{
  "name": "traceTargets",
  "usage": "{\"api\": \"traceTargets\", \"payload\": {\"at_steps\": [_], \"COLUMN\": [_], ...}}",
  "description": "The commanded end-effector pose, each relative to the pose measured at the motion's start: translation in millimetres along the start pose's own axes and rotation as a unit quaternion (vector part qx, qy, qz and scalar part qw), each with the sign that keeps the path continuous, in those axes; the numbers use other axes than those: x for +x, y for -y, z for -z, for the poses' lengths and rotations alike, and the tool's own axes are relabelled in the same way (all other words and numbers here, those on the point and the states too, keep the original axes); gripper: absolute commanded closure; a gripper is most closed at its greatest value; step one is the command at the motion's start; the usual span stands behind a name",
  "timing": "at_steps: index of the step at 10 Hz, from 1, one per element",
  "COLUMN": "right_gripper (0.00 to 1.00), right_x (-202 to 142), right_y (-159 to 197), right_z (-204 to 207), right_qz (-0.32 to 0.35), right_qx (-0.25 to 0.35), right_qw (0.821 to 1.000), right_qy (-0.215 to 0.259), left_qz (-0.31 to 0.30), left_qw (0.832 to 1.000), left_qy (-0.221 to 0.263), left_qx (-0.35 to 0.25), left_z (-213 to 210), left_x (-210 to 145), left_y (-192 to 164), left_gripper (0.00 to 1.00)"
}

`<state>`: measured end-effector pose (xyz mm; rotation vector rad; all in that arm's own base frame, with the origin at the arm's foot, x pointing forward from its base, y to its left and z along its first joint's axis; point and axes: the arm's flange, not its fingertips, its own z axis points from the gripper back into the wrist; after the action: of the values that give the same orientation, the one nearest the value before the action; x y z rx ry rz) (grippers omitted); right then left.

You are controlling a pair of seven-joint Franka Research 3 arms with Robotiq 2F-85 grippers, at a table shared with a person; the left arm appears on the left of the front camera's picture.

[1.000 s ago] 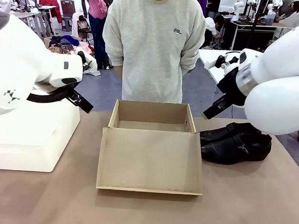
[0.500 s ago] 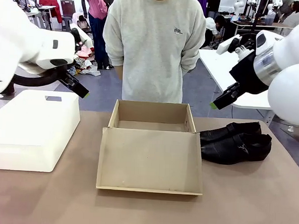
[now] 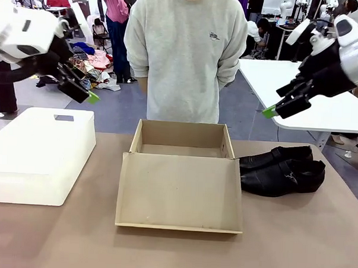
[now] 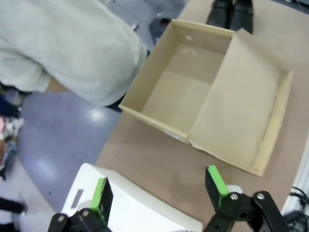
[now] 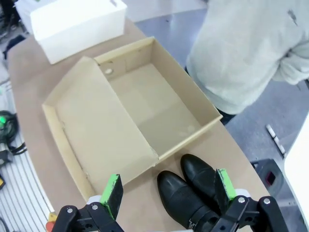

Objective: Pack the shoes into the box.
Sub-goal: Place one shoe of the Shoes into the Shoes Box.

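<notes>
The shoes (image 3: 281,170) lie side by side and touching on the worktop (image 3: 293,246), below the right hand (image 3: 275,102) and just beside the box (image 3: 182,134) on the wall nearer that hand. The box stands open between the two hands. Its interior is bare and its lid flap (image 3: 179,190) slopes down from the rim toward the robot's side.

Both hands hang high over the worktop with fingers spread wide and nothing held. The left hand (image 3: 86,88) hovers above the white bin (image 3: 35,157), well apart from the shoes. By this layout packing is not yet begun, and both hands are rising and drawing back from the worktop.

The next move probably falls to both hands: keep rising and drawing back, open and empty.

Open room is ample above the box and on the bare worktop in front of the box and shoes. Constraints are the upright box walls, the second shoe pressed against the first, and the person (image 3: 184,51) standing close behind the far wall.
</notes>
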<state>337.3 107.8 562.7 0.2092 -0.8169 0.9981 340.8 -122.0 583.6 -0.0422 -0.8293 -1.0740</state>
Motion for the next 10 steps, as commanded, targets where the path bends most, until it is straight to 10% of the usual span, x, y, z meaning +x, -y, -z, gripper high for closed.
{"api": "traceTargets", "payload": {"at_steps": [1, 10], "right_gripper": [0.0, 0.0], "right_x": [1.3, 9.1], "right_y": [15.0, 14.8], "right_z": [-10.4, -26.4], "right_qz": [-0.027, -0.034], "right_qx": [0.052, 0.07], "right_qw": [0.998, 0.995], "right_qy": [0.027, 0.062], "left_qz": [0.019, 0.003], "left_qw": [0.998, 0.993], "left_qy": [0.033, 0.088], "left_qx": [-0.045, -0.074], "left_z": [-15.5, -34.1], "left_x": [-8.6, -9.9], "left_y": [-12.7, -29.1], "left_gripper": [0.0, 0.0]}}
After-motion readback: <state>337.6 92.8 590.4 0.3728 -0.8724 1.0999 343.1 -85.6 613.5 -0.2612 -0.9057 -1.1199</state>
